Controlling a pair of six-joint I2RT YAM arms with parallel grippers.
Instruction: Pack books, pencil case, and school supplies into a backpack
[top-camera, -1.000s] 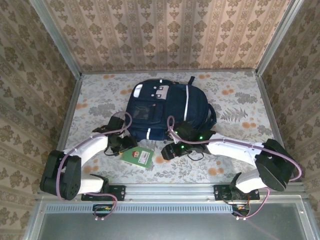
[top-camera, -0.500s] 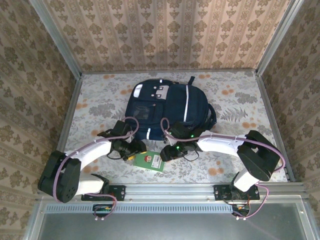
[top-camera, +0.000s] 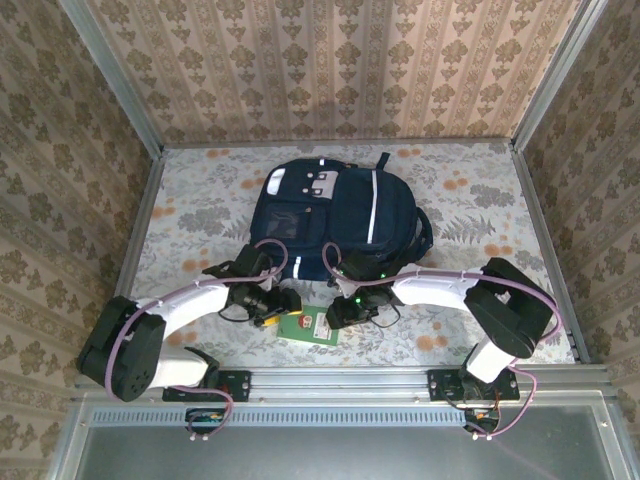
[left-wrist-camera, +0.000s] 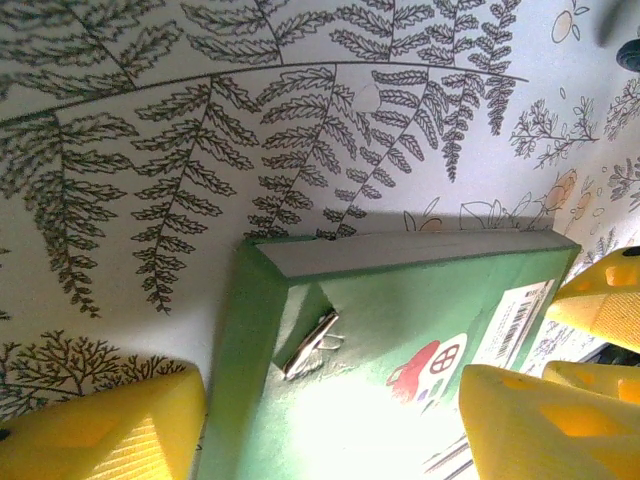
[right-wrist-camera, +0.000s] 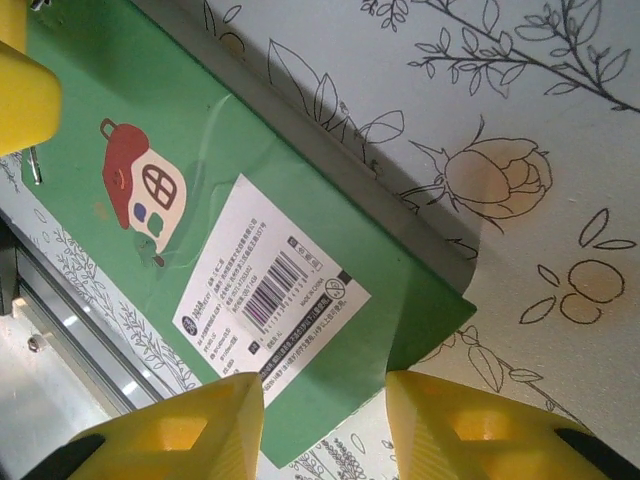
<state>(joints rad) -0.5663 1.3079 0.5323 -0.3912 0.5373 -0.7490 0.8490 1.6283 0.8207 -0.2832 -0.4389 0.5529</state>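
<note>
A small green-and-white book (top-camera: 308, 328) lies flat on the flowered table near the front edge, below the dark navy backpack (top-camera: 335, 215). It has a red house picture (right-wrist-camera: 140, 185), a white barcode label (right-wrist-camera: 270, 290) and a metal clip (left-wrist-camera: 310, 345). My left gripper (top-camera: 283, 305) is open, its yellow fingers (left-wrist-camera: 100, 425) straddling the book's left corner (left-wrist-camera: 330, 430). My right gripper (top-camera: 338, 315) stands open at the book's right corner (right-wrist-camera: 320, 425), with a narrow gap between its fingers (right-wrist-camera: 170, 435).
The backpack lies flat in the middle of the table with its white-grey clasp patch (top-camera: 305, 183) toward the back wall. A metal rail (top-camera: 330, 378) runs along the front edge close to the book. Patterned walls stand on three sides.
The green book has slid right and slightly toward the front. My left gripper followed it rightward. The right gripper's jaws have narrowed over the book's corner.
</note>
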